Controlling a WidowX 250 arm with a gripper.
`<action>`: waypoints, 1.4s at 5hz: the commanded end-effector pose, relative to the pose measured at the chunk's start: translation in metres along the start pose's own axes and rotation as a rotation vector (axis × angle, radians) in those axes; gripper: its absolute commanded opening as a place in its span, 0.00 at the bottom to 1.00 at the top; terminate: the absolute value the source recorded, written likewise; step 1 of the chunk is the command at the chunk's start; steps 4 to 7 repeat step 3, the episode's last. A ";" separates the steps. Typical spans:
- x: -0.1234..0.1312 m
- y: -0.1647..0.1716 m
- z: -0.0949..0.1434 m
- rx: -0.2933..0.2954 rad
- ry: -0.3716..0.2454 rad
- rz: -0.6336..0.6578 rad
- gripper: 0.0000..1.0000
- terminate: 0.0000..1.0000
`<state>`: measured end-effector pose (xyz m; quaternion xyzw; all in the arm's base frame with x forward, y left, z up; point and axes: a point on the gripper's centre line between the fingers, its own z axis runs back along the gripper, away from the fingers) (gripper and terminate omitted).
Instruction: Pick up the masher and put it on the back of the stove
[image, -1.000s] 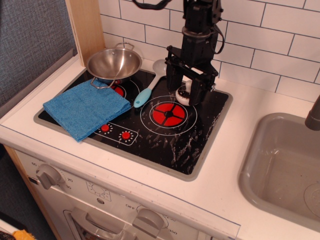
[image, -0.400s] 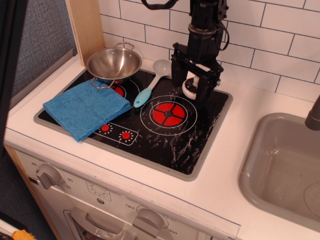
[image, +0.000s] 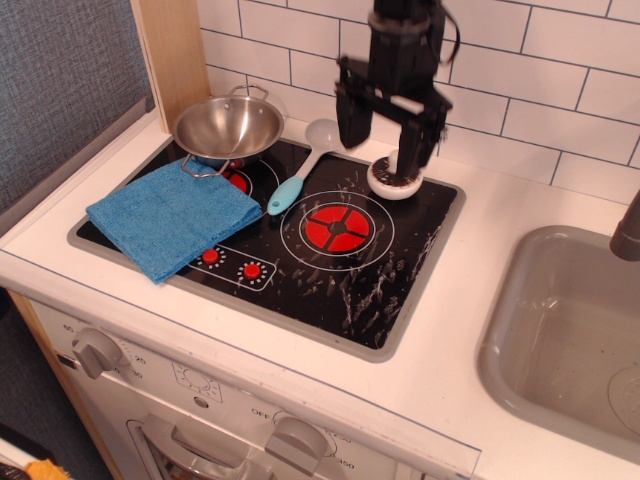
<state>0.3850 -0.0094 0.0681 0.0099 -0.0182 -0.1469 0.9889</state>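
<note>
The masher (image: 394, 183), a small white disc with a dark ring, rests on the back right part of the black stove (image: 380, 270), close to the grey frame. My gripper (image: 383, 140) hangs just above it, open, with its black fingers (image: 351, 122) spread to either side and holding nothing. The right finger partly hides the masher's knob handle.
A steel bowl (image: 228, 125) sits on the back left burner. A folded blue cloth (image: 172, 215) covers the stove's left side. A grey-white spoon with a light blue handle (image: 300, 172) lies just right of them. A grey sink (image: 570, 330) is at the right. The tiled wall (image: 520, 70) stands right behind.
The gripper carried the masher back and a little right, set it down at the stove's rear, opened, and rose above it.
</note>
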 end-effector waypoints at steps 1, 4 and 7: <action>-0.036 0.007 0.038 0.081 -0.078 0.133 1.00 0.00; -0.045 0.008 0.035 0.122 -0.104 0.217 1.00 1.00; -0.045 0.008 0.035 0.122 -0.104 0.217 1.00 1.00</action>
